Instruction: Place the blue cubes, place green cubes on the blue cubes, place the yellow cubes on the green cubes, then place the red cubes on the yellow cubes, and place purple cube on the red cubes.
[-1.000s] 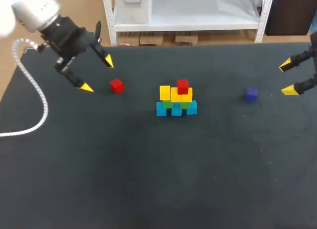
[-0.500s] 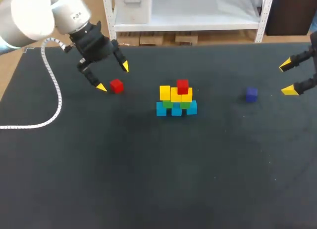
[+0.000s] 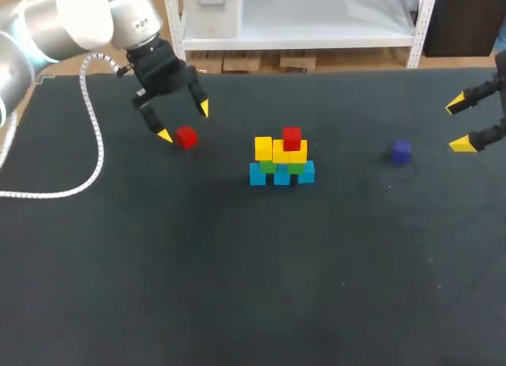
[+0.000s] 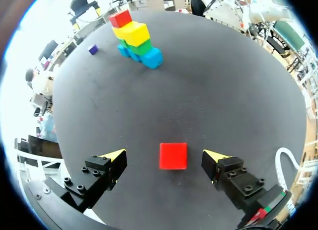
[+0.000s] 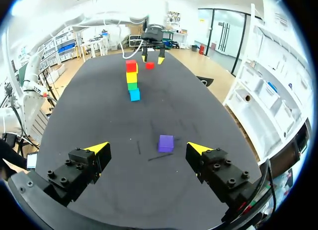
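Left hand: wide open and holding nothing. One yellow tip stands on each side of the loose red cube, with a gap on both sides.
Loose red cube: lies flat on the worktop, its sides square to the line between the fingers. It has no long axis. It is left of the stack and well apart from it.
Stack: in the middle of the worktop. The blue cubes form a row running side to side, with green cubes on them and yellow cubes above.
Top red cube: sits level on the yellow cubes, toward the right end.
Right hand: wide open and empty, at the worktop's right edge.
Purple cube: lies flat, just ahead of the right hand, between that hand and the stack, touching neither.
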Tool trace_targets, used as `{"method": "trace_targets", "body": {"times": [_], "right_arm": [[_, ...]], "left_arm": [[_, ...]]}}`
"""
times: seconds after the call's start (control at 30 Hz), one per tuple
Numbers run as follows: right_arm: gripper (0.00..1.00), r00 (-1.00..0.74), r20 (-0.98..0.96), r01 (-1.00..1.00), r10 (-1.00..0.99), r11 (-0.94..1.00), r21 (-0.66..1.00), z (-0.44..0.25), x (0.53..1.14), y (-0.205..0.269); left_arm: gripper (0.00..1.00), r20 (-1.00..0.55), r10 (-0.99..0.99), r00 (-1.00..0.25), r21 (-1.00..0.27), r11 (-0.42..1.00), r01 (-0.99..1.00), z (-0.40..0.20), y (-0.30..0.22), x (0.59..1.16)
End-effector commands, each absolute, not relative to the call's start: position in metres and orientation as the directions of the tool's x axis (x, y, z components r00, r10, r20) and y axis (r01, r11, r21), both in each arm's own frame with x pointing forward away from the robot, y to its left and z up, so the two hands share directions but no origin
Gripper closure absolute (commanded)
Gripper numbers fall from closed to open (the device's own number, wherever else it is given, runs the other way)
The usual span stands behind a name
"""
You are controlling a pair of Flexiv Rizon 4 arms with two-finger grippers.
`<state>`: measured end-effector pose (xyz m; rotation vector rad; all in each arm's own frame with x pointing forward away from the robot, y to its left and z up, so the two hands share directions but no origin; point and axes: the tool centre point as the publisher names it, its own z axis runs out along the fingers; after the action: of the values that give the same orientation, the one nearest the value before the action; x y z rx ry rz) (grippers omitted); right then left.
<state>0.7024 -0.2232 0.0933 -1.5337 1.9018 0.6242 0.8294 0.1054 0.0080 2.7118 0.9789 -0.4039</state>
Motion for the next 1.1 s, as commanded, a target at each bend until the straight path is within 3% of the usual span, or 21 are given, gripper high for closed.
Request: {"method": "trace_targets", "body": {"times": [0.03, 0.73, 1.0, 1.1], "right_arm": [[0.00, -0.142, -0.712, -0.976, -0.687, 0.217, -0.015, 0.093, 0.703, -0.223], [0.00, -0.142, -0.712, -0.976, -0.687, 0.217, -0.015, 0.093, 0.703, -0.223], [0.00, -0.142, -0.712, -0.976, -0.687, 0.217, -0.015, 0.093, 0.703, -0.223], [0.00, -0.142, -0.712, -0.976, -0.687, 0.217, -0.015, 0.093, 0.703, -0.223]], "left_arm": [[0.00, -0.330, 0.584, 0.742, -0.167, -0.809, 0.563, 0.008, 0.110, 0.834], [0.00, -0.324, 0.640, 0.697, -0.165, -0.763, 0.625, 0.005, 0.112, 0.831], [0.34, -0.319, 0.646, 0.694, -0.168, -0.759, 0.629, 0.002, 0.110, 0.830], [0.39, -0.319, 0.647, 0.693, -0.174, -0.759, 0.628, 0.000, 0.110, 0.829]]}}
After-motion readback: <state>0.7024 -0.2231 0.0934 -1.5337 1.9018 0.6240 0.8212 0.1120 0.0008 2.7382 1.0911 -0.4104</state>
